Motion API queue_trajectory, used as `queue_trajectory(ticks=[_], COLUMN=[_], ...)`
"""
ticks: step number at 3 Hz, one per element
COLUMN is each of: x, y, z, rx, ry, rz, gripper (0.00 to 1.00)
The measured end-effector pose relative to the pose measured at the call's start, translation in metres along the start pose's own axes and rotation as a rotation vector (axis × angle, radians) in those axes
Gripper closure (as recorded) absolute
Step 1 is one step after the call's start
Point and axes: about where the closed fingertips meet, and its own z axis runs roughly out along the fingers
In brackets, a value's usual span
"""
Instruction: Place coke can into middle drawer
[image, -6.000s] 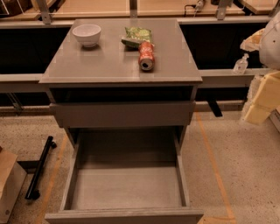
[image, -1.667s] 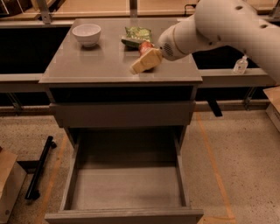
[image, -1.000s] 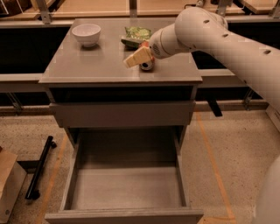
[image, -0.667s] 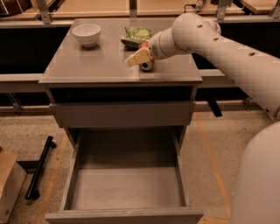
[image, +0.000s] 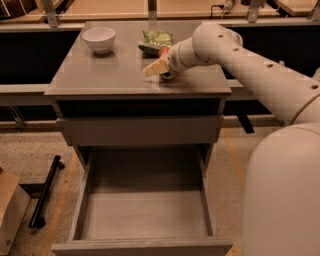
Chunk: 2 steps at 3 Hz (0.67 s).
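The coke can (image: 164, 52) lies on the grey cabinet top (image: 110, 70), right of centre; only a bit of red and its silver near end show. My gripper (image: 157, 67) is down on the can and hides most of it, with my white arm (image: 240, 60) reaching in from the right. The middle drawer (image: 145, 212) is pulled wide open below, at the bottom of the view, with a bare grey floor and low side walls.
A white bowl (image: 98, 39) stands at the back left of the cabinet top. A green snack bag (image: 156, 39) lies just behind the can. A shut drawer front (image: 140, 131) sits above the open drawer. A black bar (image: 45, 192) and a cardboard box (image: 10, 210) lie on the floor at left.
My arm came in from the right and lowered the gripper onto the can. Over the last second it barely moved. The can lies where it was.
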Motion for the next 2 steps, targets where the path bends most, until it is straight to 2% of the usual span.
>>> queue_trajectory(ticks=[1, 2], x=[0.008, 0.011], y=[0.002, 0.011], z=[0.001, -0.019], rx=[-0.007, -0.013], ry=[0.001, -0.024], rz=[0.011, 0.006], gripper=[0.41, 0.65])
